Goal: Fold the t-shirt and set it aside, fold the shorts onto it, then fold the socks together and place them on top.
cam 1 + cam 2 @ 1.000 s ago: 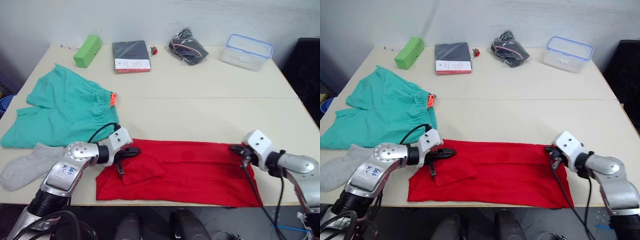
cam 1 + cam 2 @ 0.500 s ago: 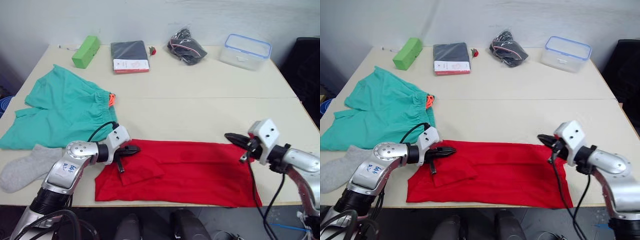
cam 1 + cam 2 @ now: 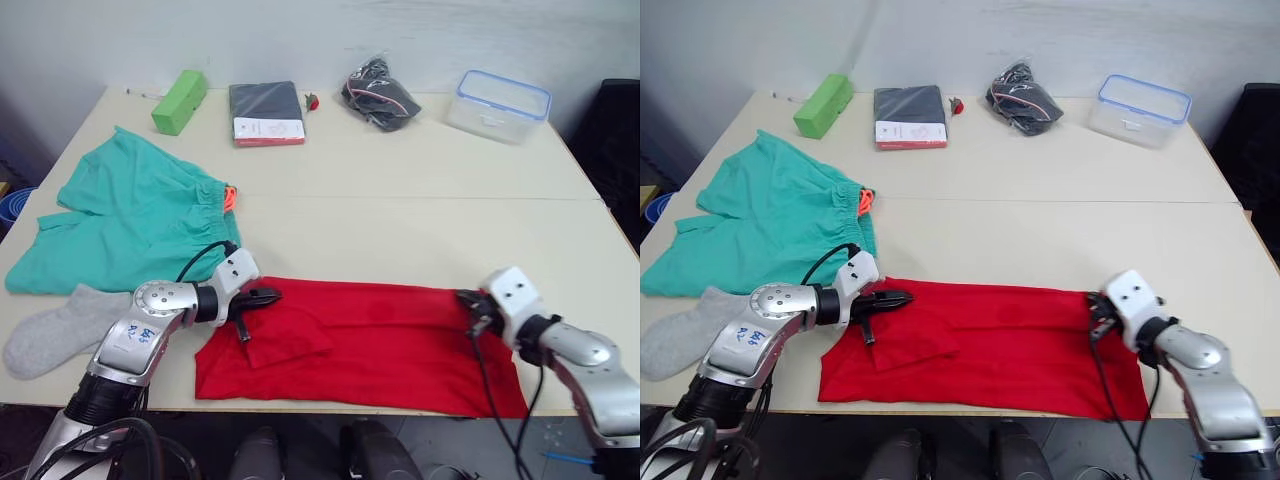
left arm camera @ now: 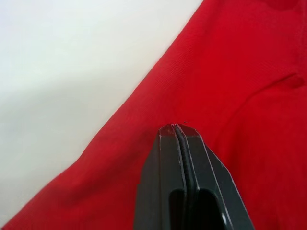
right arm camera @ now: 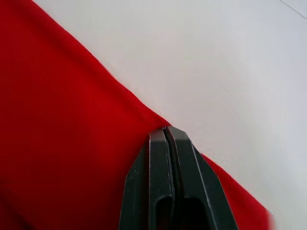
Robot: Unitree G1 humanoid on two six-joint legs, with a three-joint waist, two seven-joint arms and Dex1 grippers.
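Observation:
The red t-shirt (image 3: pixel 380 340) lies folded into a long strip along the table's near edge. My left gripper (image 3: pixel 268 296) rests on the strip's far left edge, fingers shut with red cloth at their tips (image 4: pixel 176 127). At the far right corner my right gripper (image 3: pixel 470 299) is shut on the cloth's edge (image 5: pixel 166 128). The teal shorts (image 3: pixel 130 225) lie spread out at the left of the table. The grey socks (image 3: pixel 55 328) lie as one shape in front of the shorts, near the left edge.
Along the back of the cream table (image 3: pixel 400 200) stand a green box (image 3: pixel 178 100), a dark packaged garment (image 3: pixel 265 112), a small red thing (image 3: pixel 311 101), a black bundle in a plastic bag (image 3: pixel 380 92) and a clear blue-rimmed container (image 3: pixel 498 102).
Half a second ago my right gripper rose off the shirt's right corner; it has come back down onto it. The left gripper has stayed where it was.

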